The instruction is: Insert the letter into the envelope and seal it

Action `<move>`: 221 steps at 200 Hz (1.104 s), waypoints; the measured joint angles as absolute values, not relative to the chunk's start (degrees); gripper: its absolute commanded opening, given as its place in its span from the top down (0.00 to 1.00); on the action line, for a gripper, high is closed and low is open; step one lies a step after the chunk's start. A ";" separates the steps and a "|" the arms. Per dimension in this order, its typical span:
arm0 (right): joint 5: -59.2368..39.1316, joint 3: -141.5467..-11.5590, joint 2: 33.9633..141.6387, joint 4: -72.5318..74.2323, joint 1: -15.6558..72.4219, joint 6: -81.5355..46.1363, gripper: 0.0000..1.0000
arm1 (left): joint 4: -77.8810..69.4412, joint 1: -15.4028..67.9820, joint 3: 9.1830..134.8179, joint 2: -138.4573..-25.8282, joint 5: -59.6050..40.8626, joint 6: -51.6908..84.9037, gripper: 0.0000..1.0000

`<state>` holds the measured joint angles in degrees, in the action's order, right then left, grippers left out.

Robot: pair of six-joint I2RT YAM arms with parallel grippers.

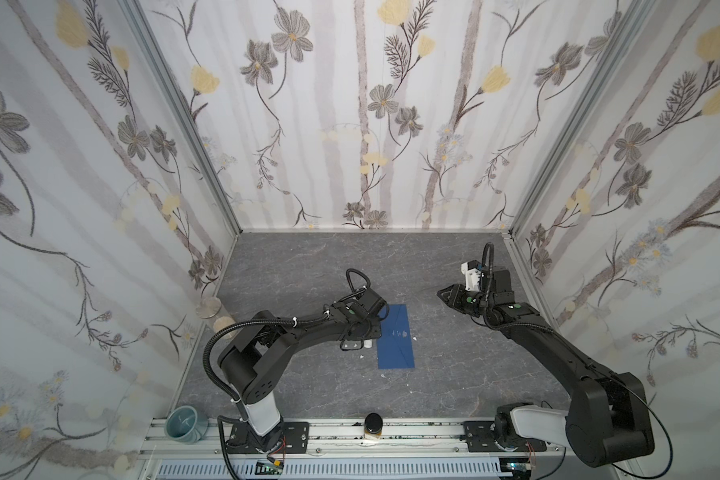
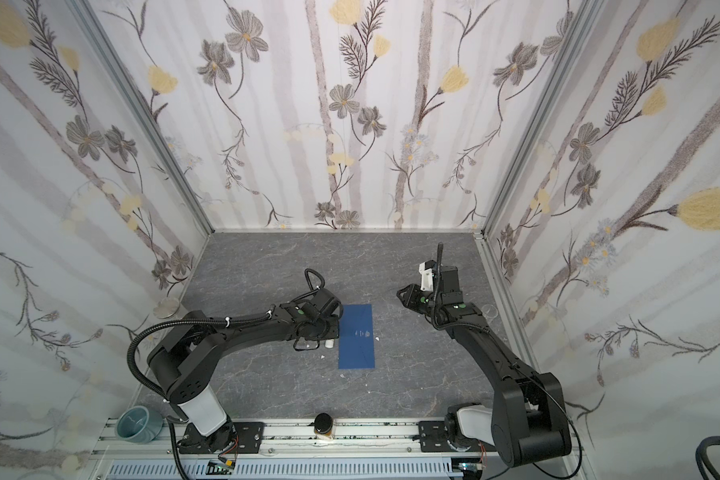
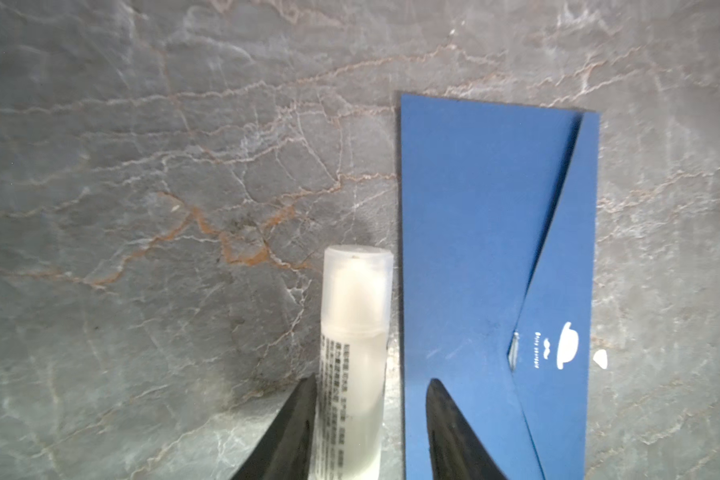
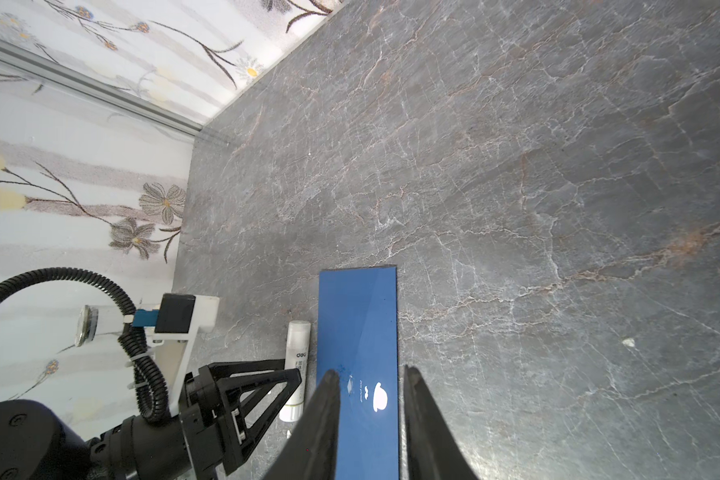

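Note:
The dark blue envelope (image 1: 395,336) (image 2: 356,336) lies flat mid-table with its pointed flap folded down (image 3: 474,249) (image 4: 358,316). The letter is out of view. A white glue-stick tube (image 3: 354,332) (image 4: 297,353) lies along the envelope's left edge. My left gripper (image 3: 373,379) is low over the tube and open: one finger touches the tube, the other stands apart over the envelope. In both top views the wrist hides these jaws, and only the tube's end (image 1: 366,344) (image 2: 329,343) shows. My right gripper (image 1: 441,294) (image 2: 400,293) (image 4: 371,370) hangs open and empty above the table, right of the envelope.
A teal cup (image 1: 186,424) and a dark-lidded jar (image 1: 373,424) stand on the front rail. A clear lidded jar (image 1: 211,308) sits by the left wall. Small white scraps (image 1: 360,356) lie near the envelope. Papered walls close three sides.

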<state>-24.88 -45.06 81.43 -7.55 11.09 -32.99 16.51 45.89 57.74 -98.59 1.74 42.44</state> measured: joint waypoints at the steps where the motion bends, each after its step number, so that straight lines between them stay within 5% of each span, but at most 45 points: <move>1: -24.88 -45.06 81.41 -7.55 11.09 -32.99 0.71 | 16.51 45.89 57.74 -98.54 1.76 42.46 0.49; 106: -24.67 -46.85 75.37 -8.19 6.59 -31.86 0.71 | 20.69 43.86 60.10 -81.93 10.79 43.75 0.47; 117: -23.59 -47.05 74.06 -8.16 5.69 -30.76 0.71 | 21.10 42.72 60.05 -78.52 13.10 43.59 0.42; 134: -21.23 -47.24 72.03 -7.53 4.67 -28.80 0.68 | 21.41 40.88 59.96 -73.30 17.72 42.02 0.16; 146: -18.98 -47.24 70.72 -7.05 4.23 -27.20 0.49 | 21.28 38.96 59.96 -69.76 20.97 40.49 0.01; 161: -15.99 -46.72 69.56 -5.34 3.86 -25.10 0.20 | 20.82 35.90 59.99 -66.83 24.62 38.50 0.00; 221: -5.15 -40.18 68.64 2.96 2.09 -20.47 0.06 | 8.43 25.30 44.71 -55.77 36.27 24.62 0.00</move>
<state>-5.15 -40.18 68.64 2.96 2.09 -20.47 8.43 25.30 44.71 -55.77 36.27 24.62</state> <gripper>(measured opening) 0.937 0.998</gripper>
